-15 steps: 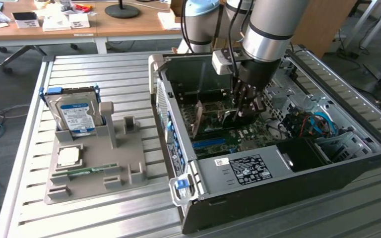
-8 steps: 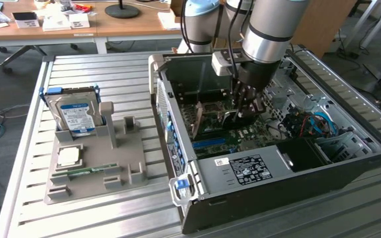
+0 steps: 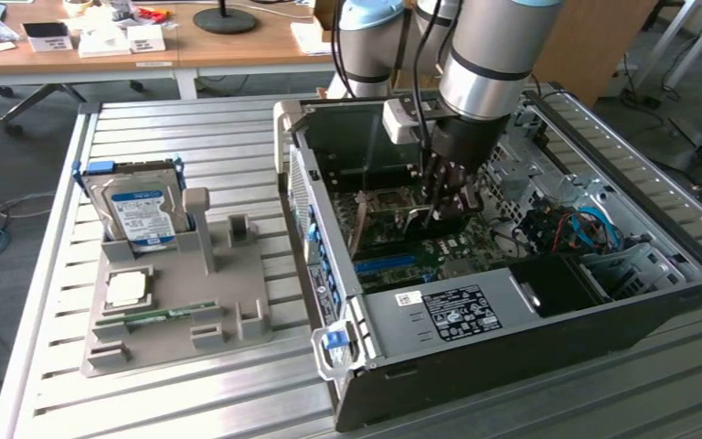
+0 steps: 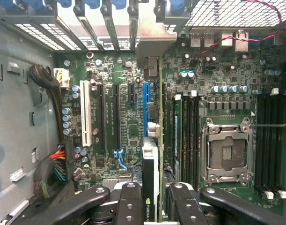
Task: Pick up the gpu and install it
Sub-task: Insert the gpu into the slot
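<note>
My gripper [image 3: 449, 212] reaches down into the open computer case [image 3: 643, 302], over the motherboard. It is shut on the gpu [image 4: 153, 164], which I see edge-on in the wrist view: a thin green board with a black cover, held between the two black fingers [image 4: 128, 201]. The card's silver end bracket [image 4: 154, 42] points at the row of rear slot openings. The gpu stands upright beside the blue slot [image 4: 146, 108]; whether its edge is seated in a slot I cannot tell. In the exterior view the gpu [image 3: 419, 218] is only partly hidden behind the gripper.
A grey parts holder [image 3: 235, 311] on the slatted table at the exterior view's left carries a hard drive [image 3: 138, 215], a processor chip [image 3: 128, 291] and a memory stick [image 3: 143, 318]. Inside the case are the power supply [image 3: 455, 311], the CPU socket [image 4: 226, 152] and a cable bundle [image 4: 51, 93].
</note>
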